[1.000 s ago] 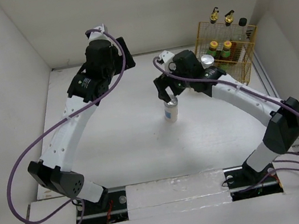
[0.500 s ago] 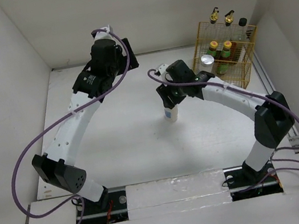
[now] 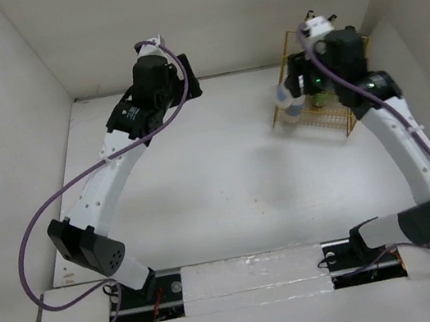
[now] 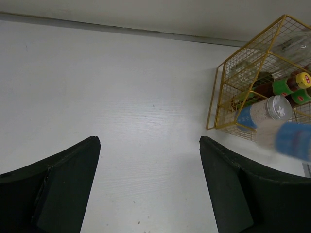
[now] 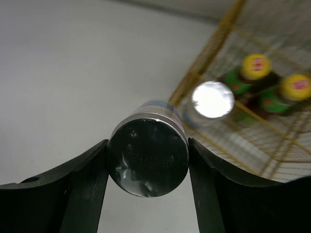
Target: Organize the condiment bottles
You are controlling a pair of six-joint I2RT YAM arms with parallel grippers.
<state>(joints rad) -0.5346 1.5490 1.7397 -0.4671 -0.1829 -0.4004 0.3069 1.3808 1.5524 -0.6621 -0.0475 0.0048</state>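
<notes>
White walls enclose a white worktop (image 3: pixel 222 201). Toward its far right corner, the right claw (image 5: pixel 147 145) grips 1 silver-lidded shaker (image 5: pixel 147 161) with a blue label, its fingers pressed on both sides of the lid. The shaker hangs above the worktop just outside the near left side of the yellow wire rack (image 4: pixel 216 94). Inside the rack stand a 2nd shaker (image 4: pixel 267 110) and, behind it, 2 yellow-capped sauce bottles (image 5: pixel 255 68) side by side. Near the far edge, left of centre, the left claw (image 4: pixel 150 145) hovers with jaws spread wide, holding nothing.
</notes>
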